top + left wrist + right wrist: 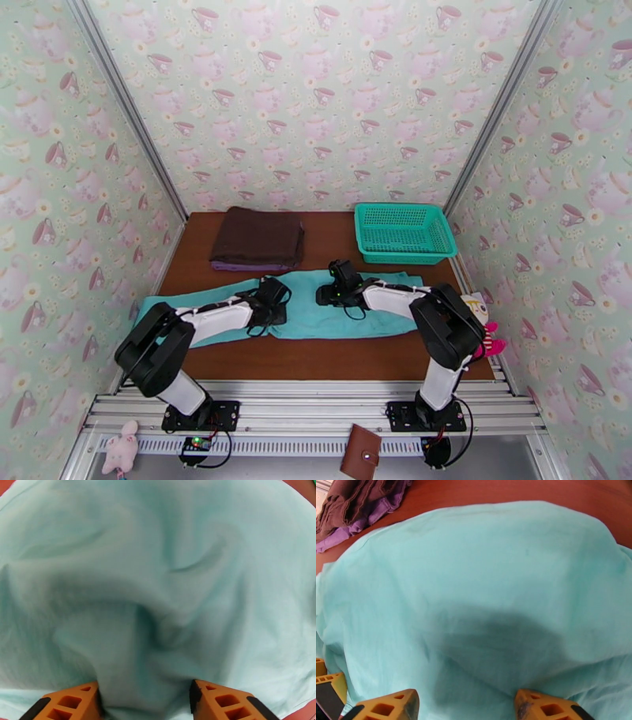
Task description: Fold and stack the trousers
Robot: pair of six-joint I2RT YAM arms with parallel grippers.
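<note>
Turquoise trousers (316,316) flat from above; left wrist: bunched folds.

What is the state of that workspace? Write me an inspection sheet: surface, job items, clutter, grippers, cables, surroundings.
Surface: brown tabletop, bare along the near edge.
Job's things: turquoise trousers laid flat across the table from left to right, not yet folded.
Clutter: dark brown folded cloth lying on a purple cloth at the back; teal mesh basket at the back right, looks empty.
Grippers: left gripper open, cloth bunched between its fingers; right gripper open, low over the trousers.
Cables: black cable looping at the right wrist.
Surroundings: teacup wallpaper on the walls; pink plush toy and brown wallet on the front rail.
</note>
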